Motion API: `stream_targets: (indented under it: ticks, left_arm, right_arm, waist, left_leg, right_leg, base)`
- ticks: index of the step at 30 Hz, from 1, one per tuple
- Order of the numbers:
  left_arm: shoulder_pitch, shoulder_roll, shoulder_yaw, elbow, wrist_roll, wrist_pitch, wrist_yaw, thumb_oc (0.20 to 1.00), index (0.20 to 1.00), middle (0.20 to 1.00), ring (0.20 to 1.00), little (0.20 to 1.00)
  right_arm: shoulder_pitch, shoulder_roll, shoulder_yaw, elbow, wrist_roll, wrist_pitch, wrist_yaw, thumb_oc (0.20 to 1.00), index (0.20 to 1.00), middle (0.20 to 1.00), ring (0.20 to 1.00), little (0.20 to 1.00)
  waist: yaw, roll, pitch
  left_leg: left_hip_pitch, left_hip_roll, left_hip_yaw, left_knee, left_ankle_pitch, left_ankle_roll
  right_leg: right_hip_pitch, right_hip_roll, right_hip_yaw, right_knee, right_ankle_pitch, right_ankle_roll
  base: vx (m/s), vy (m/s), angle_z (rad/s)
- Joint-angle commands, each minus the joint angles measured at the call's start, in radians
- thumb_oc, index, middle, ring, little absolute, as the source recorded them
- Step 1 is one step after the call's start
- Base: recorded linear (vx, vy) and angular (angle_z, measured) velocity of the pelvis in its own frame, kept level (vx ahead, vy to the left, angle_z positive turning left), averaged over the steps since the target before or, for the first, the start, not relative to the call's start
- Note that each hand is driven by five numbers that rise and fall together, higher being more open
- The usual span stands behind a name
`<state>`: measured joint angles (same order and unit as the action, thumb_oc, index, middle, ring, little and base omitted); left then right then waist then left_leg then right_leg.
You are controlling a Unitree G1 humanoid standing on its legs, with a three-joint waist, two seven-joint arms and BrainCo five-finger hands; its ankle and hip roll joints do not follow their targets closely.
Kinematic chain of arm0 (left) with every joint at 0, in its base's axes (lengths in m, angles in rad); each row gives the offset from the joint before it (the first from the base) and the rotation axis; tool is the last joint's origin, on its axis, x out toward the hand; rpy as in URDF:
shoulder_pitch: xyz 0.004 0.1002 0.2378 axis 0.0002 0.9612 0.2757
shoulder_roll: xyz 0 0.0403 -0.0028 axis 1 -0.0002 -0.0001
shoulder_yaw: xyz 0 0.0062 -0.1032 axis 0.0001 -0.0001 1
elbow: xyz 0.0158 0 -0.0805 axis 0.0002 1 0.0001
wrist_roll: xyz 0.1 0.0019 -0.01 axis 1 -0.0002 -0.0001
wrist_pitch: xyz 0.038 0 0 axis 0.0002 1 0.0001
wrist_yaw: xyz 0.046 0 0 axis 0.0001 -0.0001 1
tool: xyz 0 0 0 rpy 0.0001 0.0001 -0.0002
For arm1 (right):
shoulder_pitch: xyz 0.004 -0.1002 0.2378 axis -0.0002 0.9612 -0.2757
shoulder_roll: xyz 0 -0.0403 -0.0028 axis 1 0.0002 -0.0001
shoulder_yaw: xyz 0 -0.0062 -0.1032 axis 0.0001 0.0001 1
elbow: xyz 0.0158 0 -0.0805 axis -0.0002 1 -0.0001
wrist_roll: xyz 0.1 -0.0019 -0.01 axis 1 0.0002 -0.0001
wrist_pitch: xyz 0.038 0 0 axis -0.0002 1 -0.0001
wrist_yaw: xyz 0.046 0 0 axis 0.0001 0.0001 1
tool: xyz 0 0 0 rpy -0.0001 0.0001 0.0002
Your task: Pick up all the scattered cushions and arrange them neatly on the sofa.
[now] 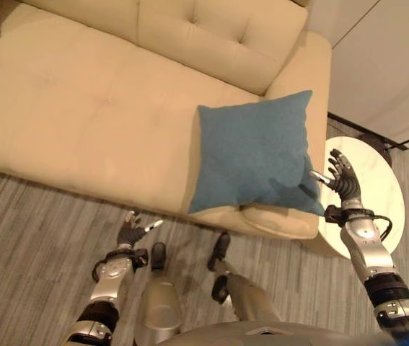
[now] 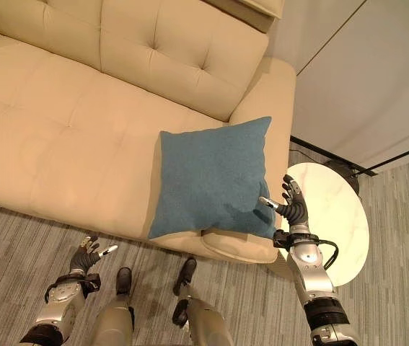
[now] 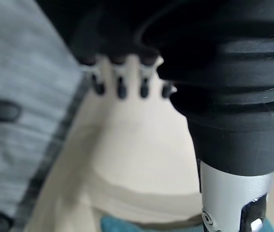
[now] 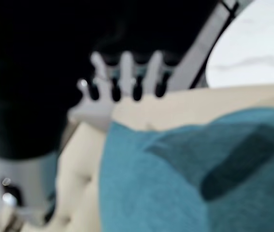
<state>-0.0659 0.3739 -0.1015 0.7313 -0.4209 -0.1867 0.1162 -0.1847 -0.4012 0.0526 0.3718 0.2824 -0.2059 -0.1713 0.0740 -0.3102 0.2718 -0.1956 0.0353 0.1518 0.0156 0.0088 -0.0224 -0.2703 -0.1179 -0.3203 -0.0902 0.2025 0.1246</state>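
The square blue fabric cushion (image 1: pixel 254 153) lies on the beige sofa (image 1: pixel 81 108) at its right end, just left of the open, empty right hand (image 1: pixel 342 177); the left hand (image 1: pixel 130 232), also open, hangs well apart.

We note two silver-grey arms with black bands (screws set into the metal). The left hand (image 1: pixel 128 232) and right hand (image 1: pixel 342 176) have silver, dark-tipped fingers (image 4: pixel 127 77). Dark ribbed covers wrap the hand backs and wrists, and a black cable loops at the right wrist.
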Motion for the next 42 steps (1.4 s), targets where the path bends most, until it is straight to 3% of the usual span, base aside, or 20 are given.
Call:
stream_targets:
  ticks: [1,13,14,25,29,30,33,42]
  left_arm:
    - [-0.045,-0.003,-0.021,-0.014,-0.008,-0.045,0.015,1.000,1.000,1.000,1.000,1.000]
    - [-0.090,-0.007,-0.064,-0.052,-0.001,-0.053,0.037,1.000,1.000,1.000,1.000,1.000]
    - [0.073,-0.110,-0.092,-0.055,0.055,0.011,-0.027,1.000,1.000,1.000,1.000,1.000]
    - [0.042,-0.096,-0.080,-0.052,0.074,0.017,-0.024,1.000,1.000,1.000,1.000,1.000]
    - [-0.035,-0.086,-0.102,-0.060,0.057,0.011,-0.001,1.000,1.000,1.000,1.000,1.000]
    - [-0.081,-0.076,-0.110,-0.064,0.036,0.001,0.016,1.000,1.000,1.000,1.000,1.000]
    - [-0.146,-0.070,-0.120,-0.061,0.011,-0.014,0.038,1.000,1.000,1.000,1.000,1.000]
    - [-0.259,-0.038,-0.109,-0.037,-0.033,-0.041,0.090,1.000,1.000,1.000,1.000,1.000]
  right_arm:
    - [-0.071,-0.017,-0.039,-0.017,0.015,-0.071,-0.047,1.000,1.000,1.000,1.000,1.000]
    - [-0.121,-0.021,-0.002,0.055,0.012,-0.059,-0.066,1.000,1.000,1.000,1.000,1.000]
    - [0.075,-0.046,0.050,0.002,-0.161,0.066,0.052,1.000,1.000,1.000,1.000,1.000]
    - [0.079,-0.070,0.009,0.027,-0.173,0.065,0.035,1.000,1.000,1.000,1.000,1.000]
    - [-0.013,-0.091,0.034,0.054,-0.164,0.068,0.012,1.000,1.000,1.000,1.000,1.000]
    - [-0.068,-0.101,0.047,0.057,-0.153,0.066,-0.001,1.000,1.000,1.000,1.000,1.000]
    - [-0.143,-0.109,0.058,0.080,-0.131,0.068,-0.024,1.000,1.000,1.000,1.000,1.000]
    - [-0.351,-0.161,0.073,0.172,-0.081,0.068,-0.093,1.000,1.000,1.000,1.000,1.000]
  waist:
    - [0.023,0.034,0.007]
    - [0.018,0.064,0.027]
    - [-0.065,0.204,-0.204]
    - [-0.081,0.206,-0.208]
    - [-0.082,0.204,-0.134]
    - [-0.084,0.201,-0.085]
    - [-0.089,0.199,-0.030]
    - [-0.089,0.196,0.010]
  left_leg:
    - [-0.023,-0.007,-0.080,-0.011,-0.001,-0.029]
    - [-0.042,-0.016,-0.083,-0.025,0.013,-0.028]
    - [0.173,-0.001,-0.014,-0.022,-0.003,-0.043]
    - [0.233,0.013,0.018,-0.062,-0.005,-0.041]
    - [0.158,0.017,0.027,-0.005,-0.014,-0.036]
    - [0.089,0.019,0.024,0.047,-0.020,-0.033]
    - [-0.014,0.020,0.025,0.114,-0.021,-0.027]
    - [-0.180,0.019,0.025,0.197,-0.026,-0.015]
  right_leg:
    - [0.070,-0.021,0.005,0.014,-0.018,0.088]
    - [0.040,-0.040,-0.001,0.024,-0.017,0.087]
    - [0.267,-0.002,0.094,0.050,-0.143,0.049]
    - [0.297,0.000,0.085,0.036,-0.152,0.050]
    - [0.217,-0.011,0.100,0.075,-0.145,0.046]
    - [0.148,-0.020,0.110,0.113,-0.136,0.042]
    - [0.046,-0.034,0.120,0.163,-0.118,0.036]
    - [-0.136,-0.052,0.147,0.226,-0.098,0.029]
  base:
    - [0.01,0.022,0.05]
    - [0.00,0.022,0.05]
    - [0.00,0.000,0.00]
    - [0.01,0.007,-0.09]
    - [-0.21,-0.011,-0.06]
    - [-0.38,-0.018,-0.20]
    - [-0.30,0.001,-0.13]
    - [-0.07,0.023,-0.12]
